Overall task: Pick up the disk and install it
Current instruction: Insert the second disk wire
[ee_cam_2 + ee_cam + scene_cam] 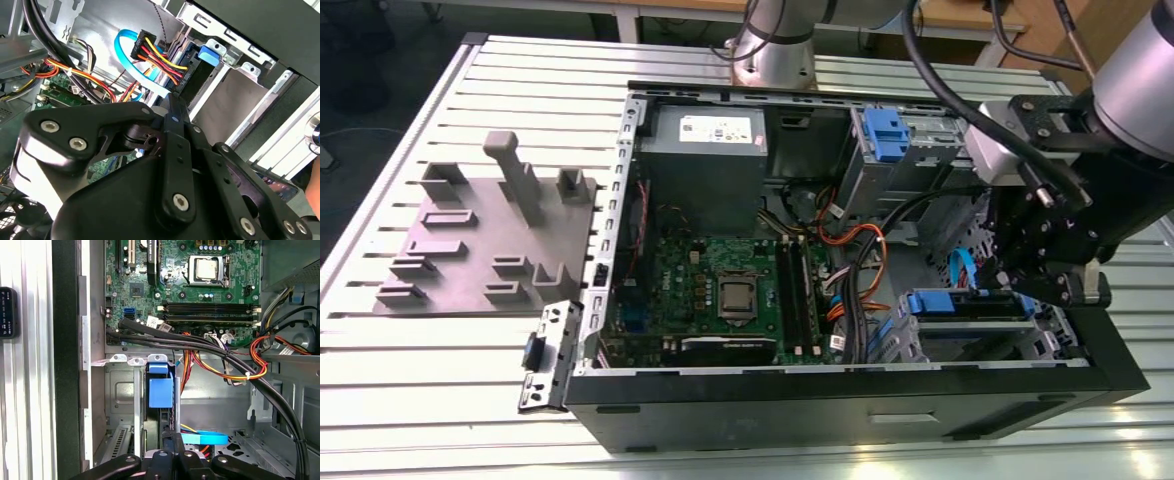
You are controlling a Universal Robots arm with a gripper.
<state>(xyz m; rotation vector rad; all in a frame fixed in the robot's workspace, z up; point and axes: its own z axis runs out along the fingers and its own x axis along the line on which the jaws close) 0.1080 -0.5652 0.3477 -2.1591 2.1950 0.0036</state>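
The disk (958, 303), silver metal in a blue carrier bracket, sits in the lower drive bay at the near corner of the open computer case (854, 400), on the exterior view's right. In both wrist views it stands edge-on in its slot, with the blue tab (160, 388) (208, 53) at its end. My black gripper (1027, 285) reaches down into the case right beside the disk. Its fingers (175, 440) are shut together with nothing between them, the tip (172, 102) close to the disk's cabled end. I cannot tell whether it touches.
Red, yellow and black cable bundles (220, 365) and a blue flat cable (125, 55) cross the space around the gripper. The motherboard (720, 290), a grey power supply box (707, 140) and an upper drive cage with a blue clip (887, 135) share the case. A grey fixture (480, 240) lies on the slatted table.
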